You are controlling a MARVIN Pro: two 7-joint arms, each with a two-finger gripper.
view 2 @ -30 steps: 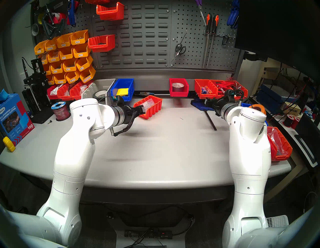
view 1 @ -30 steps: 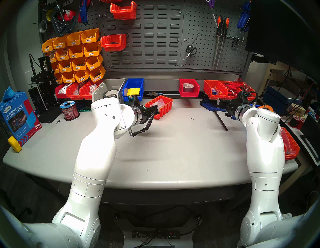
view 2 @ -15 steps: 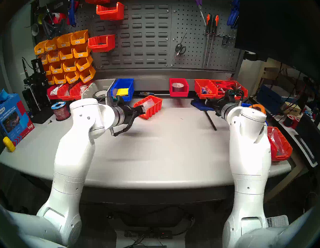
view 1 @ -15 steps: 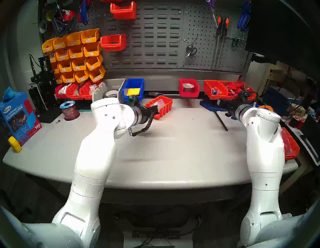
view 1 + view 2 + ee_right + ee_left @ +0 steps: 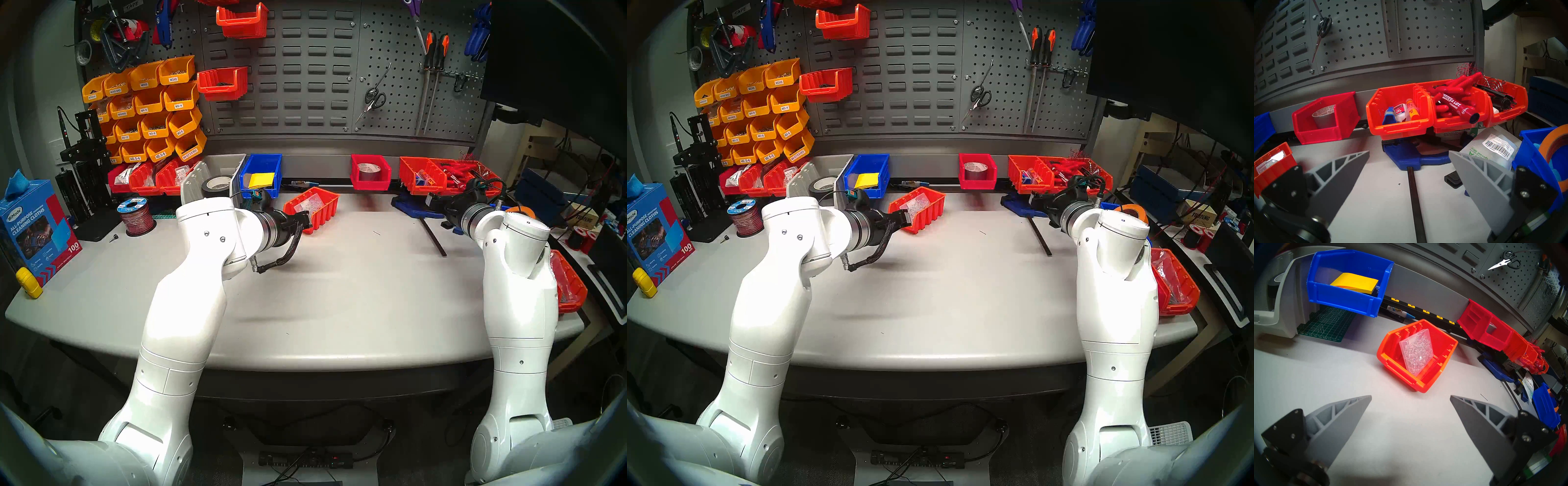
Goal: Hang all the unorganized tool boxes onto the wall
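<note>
Workbench with louvred wall and three loose bins. The orange-red ribbed bin lies flat on the counter, skewed so that one corner points toward the left end effector; a clear bag of small parts leans inside it. The left end effector is spread wide and empty, its fingers low over the counter and just short of the bin's near lip. This stance suits, by judgement, a straddling grasp of the front wall, which the skew may hinder unless the wrist turns.

The red bin with silver tape roll sits against the light grey rail, apparently hooked there; whether its hooks are seated cannot be told. The pale grey bin with black tape roll stands at the rear left, partly hidden by the left arm; its seating is likewise unclear.

The right end effector is also spread and holds nothing. It faces the row of orange bins of markers and glue above a blue bar clamp, well apart from the ribbed bin, likely parked clear of the left arm's reach.
</note>
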